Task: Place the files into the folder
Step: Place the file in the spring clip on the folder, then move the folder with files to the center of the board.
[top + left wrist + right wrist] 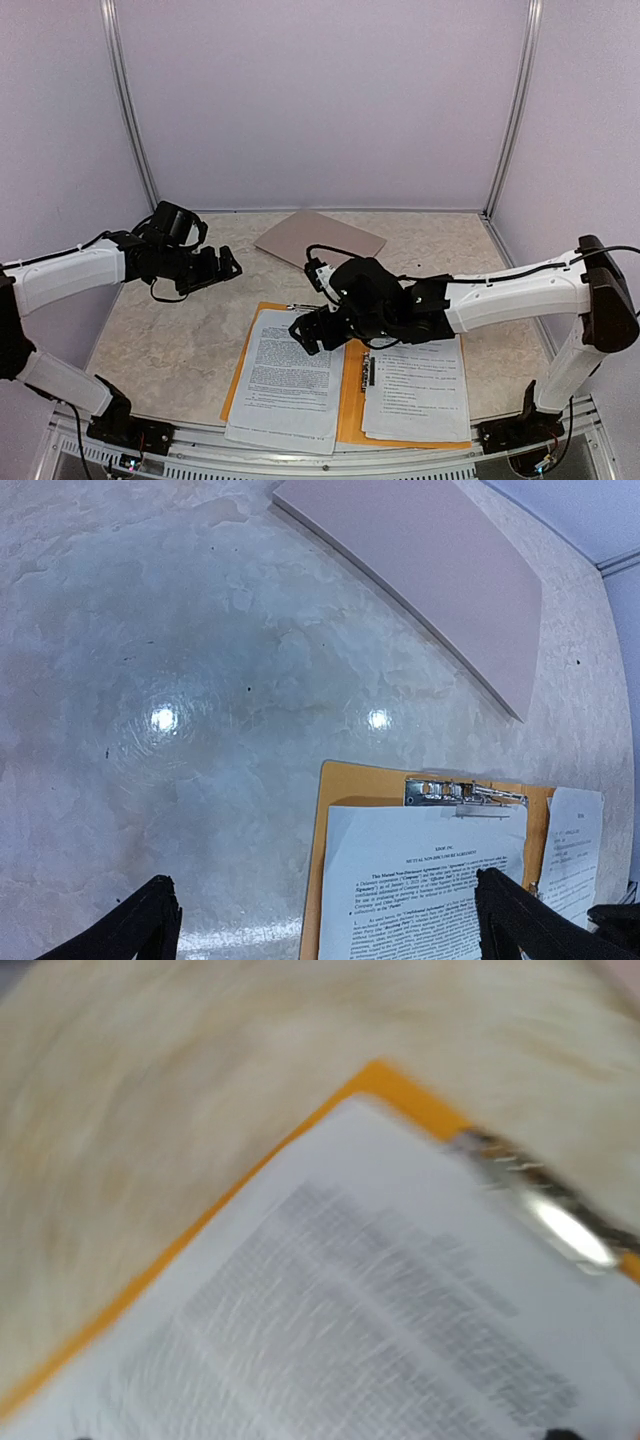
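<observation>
The orange folder [350,400] lies open and flat near the table's front edge, with a metal clip [460,792] at the top of its left half. The files are white printed sheets: one stack [290,385] lies on the left half, another [415,390] on the right half. My right gripper [312,332] hovers open just over the top of the left stack, by the clip, holding nothing. The right wrist view is blurred and shows the sheet [350,1290] and the folder's corner [390,1085]. My left gripper [215,268] hangs open over bare table, left of the folder [335,820].
A flat grey-brown board [320,238] lies at the back centre of the marble-patterned table, also in the left wrist view [430,570]. White enclosure walls stand on three sides. The sheets overhang the table's front edge slightly.
</observation>
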Controlling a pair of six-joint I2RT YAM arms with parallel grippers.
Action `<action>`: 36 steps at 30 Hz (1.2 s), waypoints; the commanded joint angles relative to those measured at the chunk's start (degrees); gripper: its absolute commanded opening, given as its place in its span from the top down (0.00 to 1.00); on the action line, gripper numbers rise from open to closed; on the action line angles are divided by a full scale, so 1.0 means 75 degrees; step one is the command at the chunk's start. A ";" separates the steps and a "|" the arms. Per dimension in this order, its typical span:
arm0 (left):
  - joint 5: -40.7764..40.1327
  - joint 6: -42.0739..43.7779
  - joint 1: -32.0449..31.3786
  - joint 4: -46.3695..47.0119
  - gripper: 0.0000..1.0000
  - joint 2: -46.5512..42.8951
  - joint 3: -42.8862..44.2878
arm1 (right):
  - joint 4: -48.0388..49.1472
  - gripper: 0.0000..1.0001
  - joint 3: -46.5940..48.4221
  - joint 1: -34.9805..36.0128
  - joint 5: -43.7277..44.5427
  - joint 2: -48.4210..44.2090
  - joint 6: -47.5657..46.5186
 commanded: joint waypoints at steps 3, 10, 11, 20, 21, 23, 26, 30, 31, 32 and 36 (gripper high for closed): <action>0.0006 0.0396 0.0277 -0.0548 0.01 0.0551 0.0394 | -0.1002 0.04 0.0362 0.0949 -0.0997 0.0628 -0.2933; 0.0047 0.0281 0.0426 -0.0669 0.01 0.0672 0.0546 | -0.1556 0.08 0.0424 0.1280 -0.1362 0.0933 -0.3479; 0.0055 0.0259 0.0424 -0.0692 0.01 0.0691 0.0561 | -0.1610 0.08 0.0272 0.1289 -0.1417 0.0798 -0.3503; -0.0010 0.0157 0.0403 -0.0771 0.01 0.0812 0.0523 | -0.3096 0.09 -0.0278 0.1880 -0.1360 -0.0297 -0.2549; -0.0010 0.0147 0.0399 -0.0774 0.01 0.0805 0.0516 | -0.3361 0.09 -0.0247 0.1976 -0.1323 -0.0283 -0.2414; -0.0008 0.0126 0.0389 -0.0772 0.01 0.0820 0.0510 | -0.3814 0.10 -0.0183 0.2146 -0.1275 -0.0226 -0.2162; 0.0009 0.0101 0.0336 -0.0755 0.01 0.0825 0.0521 | -0.4373 0.11 -0.0099 0.2284 -0.1230 -0.0055 -0.2008; 0.0051 0.0096 0.0274 -0.0752 0.01 0.0843 0.0567 | -0.4763 0.11 -0.0102 0.2310 -0.0980 0.0151 -0.2037; 0.0057 0.0103 0.0258 -0.0760 0.01 0.0842 0.0577 | -0.4827 0.11 -0.0106 0.2313 -0.0975 0.0181 -0.2069; 0.0060 0.0098 0.0241 -0.0759 0.01 0.0838 0.0580 | -0.4882 0.11 -0.0112 0.2313 -0.0967 0.0198 -0.2098; 0.0070 0.0075 0.0205 -0.0750 0.01 0.0849 0.0569 | -0.5205 0.12 -0.0037 0.2314 -0.0860 0.0443 -0.2248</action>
